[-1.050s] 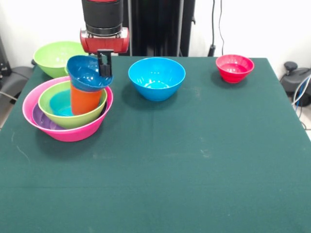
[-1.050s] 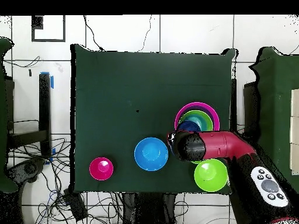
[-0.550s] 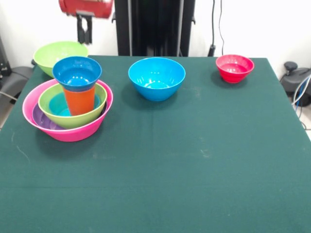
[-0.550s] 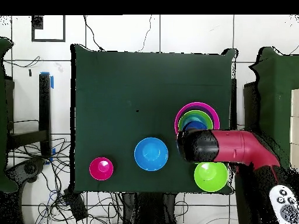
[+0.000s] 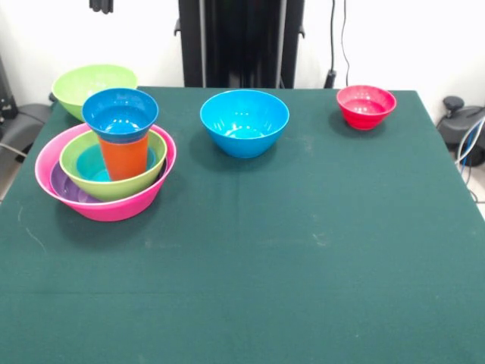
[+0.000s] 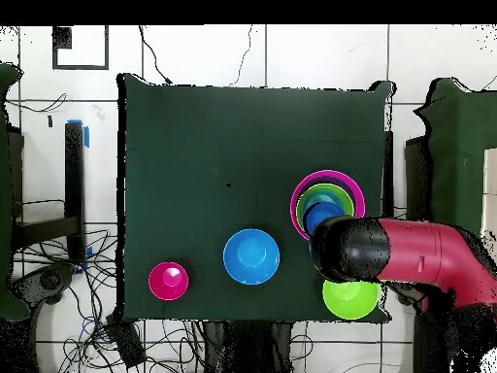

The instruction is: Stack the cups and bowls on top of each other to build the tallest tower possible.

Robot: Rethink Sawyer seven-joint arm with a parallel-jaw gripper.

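Observation:
The tower stands at the left of the front view. A wide pink bowl (image 5: pixel 106 206) holds a purple bowl (image 5: pixel 64 189), a lime green bowl (image 5: pixel 114 186) and a teal-blue bowl (image 5: pixel 92 162). An orange cup (image 5: pixel 126 156) rises from the middle, and a small blue bowl (image 5: pixel 120 114) sits level on its rim. Only the dark tip of my gripper (image 5: pixel 101 5) shows at the top edge, high above and apart from the tower. From overhead, the arm's end (image 6: pixel 354 251) covers the far side of the tower (image 6: pixel 328 197).
A loose lime green bowl (image 5: pixel 92 83) sits behind the tower and is half hidden under the arm in the overhead view (image 6: pixel 351 301). A larger blue bowl (image 5: pixel 244 121) (image 6: pixel 251 256) stands mid-table. A small red bowl (image 5: pixel 366 106) (image 6: pixel 168 281) is at the far corner.
The gripper let go of the small blue bowl, which now rests level on the orange cup. The arm then rose until it was almost out of the front view.

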